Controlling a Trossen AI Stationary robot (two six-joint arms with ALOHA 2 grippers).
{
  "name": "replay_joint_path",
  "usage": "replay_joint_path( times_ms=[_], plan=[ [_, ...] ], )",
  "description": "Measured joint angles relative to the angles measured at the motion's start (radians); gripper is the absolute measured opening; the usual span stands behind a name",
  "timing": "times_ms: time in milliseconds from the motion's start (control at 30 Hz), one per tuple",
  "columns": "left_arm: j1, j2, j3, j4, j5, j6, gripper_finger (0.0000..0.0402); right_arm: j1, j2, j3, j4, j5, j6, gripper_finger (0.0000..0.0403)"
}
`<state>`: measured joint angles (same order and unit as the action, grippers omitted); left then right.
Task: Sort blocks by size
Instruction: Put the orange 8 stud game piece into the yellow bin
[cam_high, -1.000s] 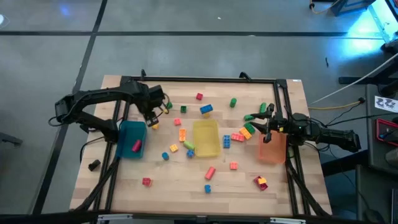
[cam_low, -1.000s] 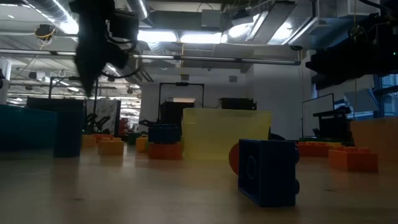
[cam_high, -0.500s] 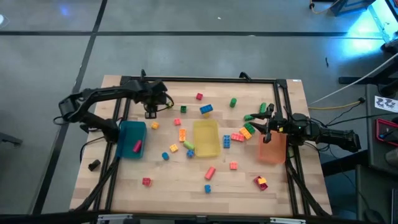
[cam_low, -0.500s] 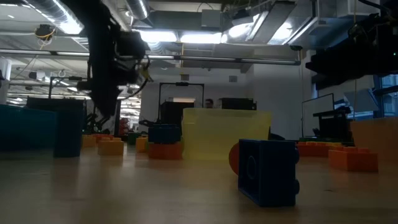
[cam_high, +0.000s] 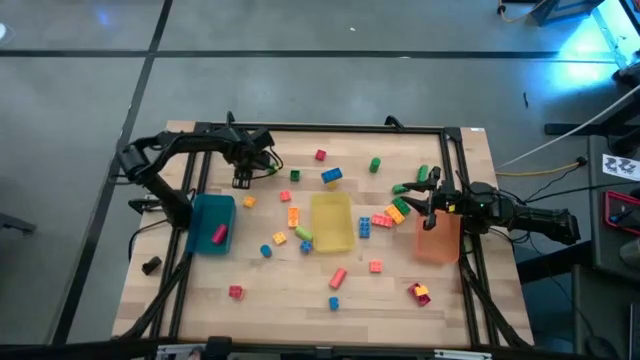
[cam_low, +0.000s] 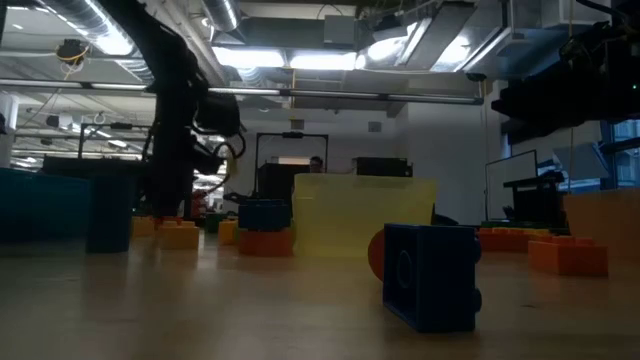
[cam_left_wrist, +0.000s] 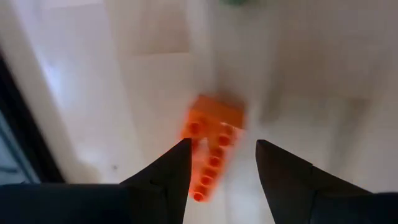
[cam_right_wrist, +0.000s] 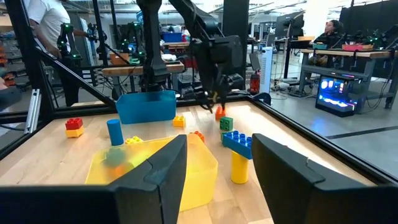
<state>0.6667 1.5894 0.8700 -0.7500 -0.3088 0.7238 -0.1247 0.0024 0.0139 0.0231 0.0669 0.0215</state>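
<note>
Blocks of many colours lie scattered over the wooden table (cam_high: 200, 290). An orange studded bar (cam_left_wrist: 212, 146) lies flat on the table at the far left. My left gripper (cam_left_wrist: 221, 149) points down over it, open, one finger on either side of the bar's near end and above it. In the high view the gripper (cam_high: 243, 180) hides the bar. The right wrist view shows the bar (cam_right_wrist: 219, 112) just below its tips. My right gripper (cam_high: 402, 197) waits level at the table's right side, open, nothing between its fingers (cam_right_wrist: 168, 163).
A blue bin (cam_high: 212, 222) with a pink block in it stands near my left gripper. A yellow bin (cam_high: 331, 222) is mid-table and an orange bin (cam_high: 438, 238) stands under my right arm. A green cube (cam_high: 294, 175) and a small orange block (cam_high: 248, 201) lie close by.
My left gripper has left the blue bin's far edge, gone a little toward the table's far edge and sunk toward the orange bar, rolling about its own axis as it went. Its fingers have kept the same gap. My right arm has kept still.
</note>
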Motion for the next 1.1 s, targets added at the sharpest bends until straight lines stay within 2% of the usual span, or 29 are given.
replay_joint_path(
  times_ms=[333, 533, 1100],
  plan=[
    [0.019, 0.018, 0.002, 0.053, -0.024, 0.098, 0.0164, 0.0, 0.0, 0.0, -0.001, 0.0, 0.0, 0.0182],
    [0.037, 0.018, 0.002, 0.072, -0.018, 0.055, 0.0164, 0.0, 0.0, 0.0, -0.002, 0.0, 0.0, 0.0182],
    [-0.024, 0.019, 0.0, 0.082, -0.085, 0.116, 0.0164, 0.0, 0.0, 0.0, 0.004, 0.001, 0.0, 0.0182]
  ],
)
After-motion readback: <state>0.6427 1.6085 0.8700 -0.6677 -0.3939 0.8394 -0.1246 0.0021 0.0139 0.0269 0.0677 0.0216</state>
